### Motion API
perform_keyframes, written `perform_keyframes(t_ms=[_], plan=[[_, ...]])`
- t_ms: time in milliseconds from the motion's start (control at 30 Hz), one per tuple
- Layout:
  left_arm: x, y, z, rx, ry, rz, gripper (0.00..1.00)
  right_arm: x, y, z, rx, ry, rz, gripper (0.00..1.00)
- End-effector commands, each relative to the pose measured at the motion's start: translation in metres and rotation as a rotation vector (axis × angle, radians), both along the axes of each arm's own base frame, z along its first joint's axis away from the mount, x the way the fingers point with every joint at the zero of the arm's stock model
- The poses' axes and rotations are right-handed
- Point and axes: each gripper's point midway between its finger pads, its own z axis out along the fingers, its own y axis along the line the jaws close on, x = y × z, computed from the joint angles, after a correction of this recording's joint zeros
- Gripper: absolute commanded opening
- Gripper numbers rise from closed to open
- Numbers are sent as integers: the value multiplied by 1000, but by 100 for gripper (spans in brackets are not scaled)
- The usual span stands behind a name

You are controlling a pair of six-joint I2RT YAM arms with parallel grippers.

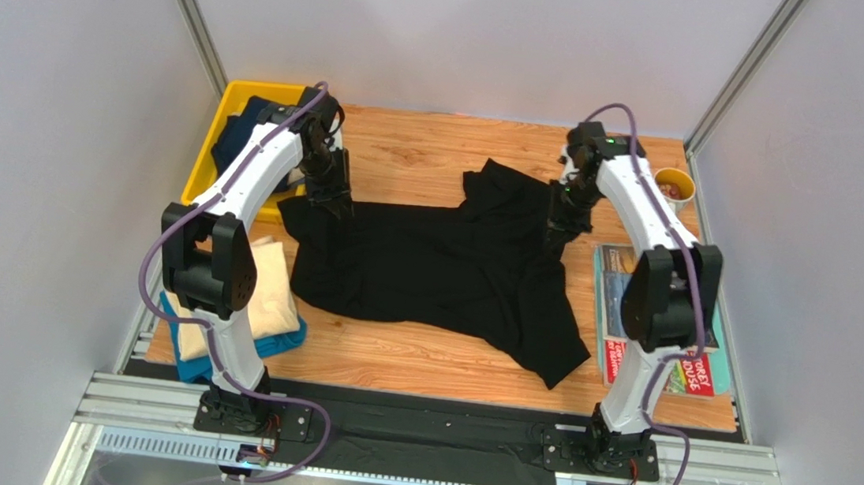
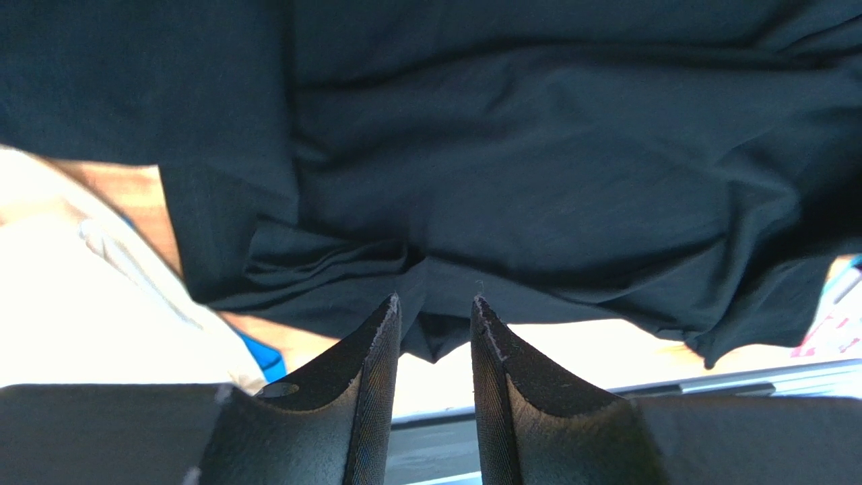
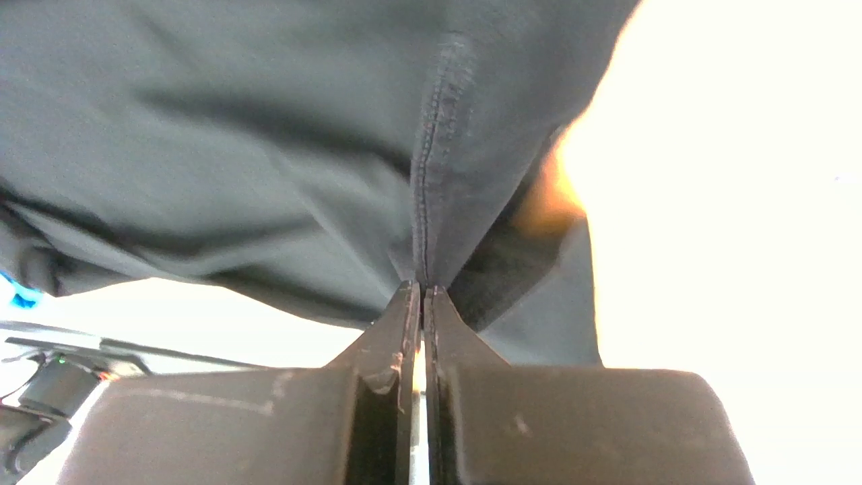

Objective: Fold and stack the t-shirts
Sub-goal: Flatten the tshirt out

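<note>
While both arms reach forward from their bases over the wooden table (image 1: 433, 154), upper links rising to a raised elbow and forearms sloping down to wrists turned toward the board, each pincer is at one side of the black t-shirt (image 1: 434, 269), which lies spread and rumpled between them. Left pincer (image 2: 435, 301): jaws partly closed, a gap showing between the fingertips, with nothing in that gap and the shirt's edge below; creases run through the cloth beneath the tips. Right pincer (image 3: 420, 288): jaws pressed almost flat together, clamped on a stitched hem of the same shirt, the seam running straight away from the tips. Behind the left pincer, toward its arm's base, a cream t-shirt (image 1: 273, 299) lies on a teal-blue t-shirt (image 1: 190, 360) at the table's near corner. Just outboard of the left pincer, on the far side, stands a yellow bin (image 1: 236, 105) holding a dark navy t-shirt (image 1: 248, 127). Outboard of the right pincer and nearer its base lie colourful magazines (image 1: 607, 289), partly under the arm; a small yellow cup (image 1: 673, 186) sits beyond the pincer in the far corner
</note>
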Motion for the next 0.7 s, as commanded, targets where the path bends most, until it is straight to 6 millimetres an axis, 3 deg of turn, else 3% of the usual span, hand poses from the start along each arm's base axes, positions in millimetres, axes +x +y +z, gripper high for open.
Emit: perform_keyframes(t_ms=[0, 67, 200, 233, 267, 333, 367, 467, 533, 567, 600, 633, 667], plan=[[16, -10, 25, -42, -72, -11, 38, -50, -53, 17, -79, 54, -123, 0], [19, -13, 30, -51, -84, -15, 38, -79, -61, 7, -77, 121, -148, 0], [22, -16, 30, -59, -80, -23, 38, -114, -61, -9, -85, 230, -174, 1], [24, -16, 31, -60, -85, -26, 38, -120, -63, -12, -97, 249, -181, 5], [24, -17, 31, -60, -85, -26, 38, -123, -65, -13, -111, 249, -189, 17], [24, -17, 31, -59, -84, -29, 38, -120, -75, -13, -165, 223, -210, 26], [24, -18, 32, -59, -84, -32, 38, -115, -79, -11, -183, 201, -223, 38], [22, -16, 32, -50, -84, -35, 38, -80, -86, 2, -217, 87, -237, 39], [21, -14, 32, -41, -85, -35, 38, -45, -87, 22, -214, -25, -253, 40], [21, -14, 31, -39, -84, -37, 38, -27, -86, 19, -211, -54, -254, 41], [20, -13, 30, -36, -80, -37, 38, -13, -85, 21, -205, -84, -252, 50], [20, -14, 30, -39, -78, -38, 38, 13, -83, 35, -187, -165, -254, 50], [19, -14, 29, -41, -75, -40, 38, 32, -80, 24, -182, -169, -235, 51]])
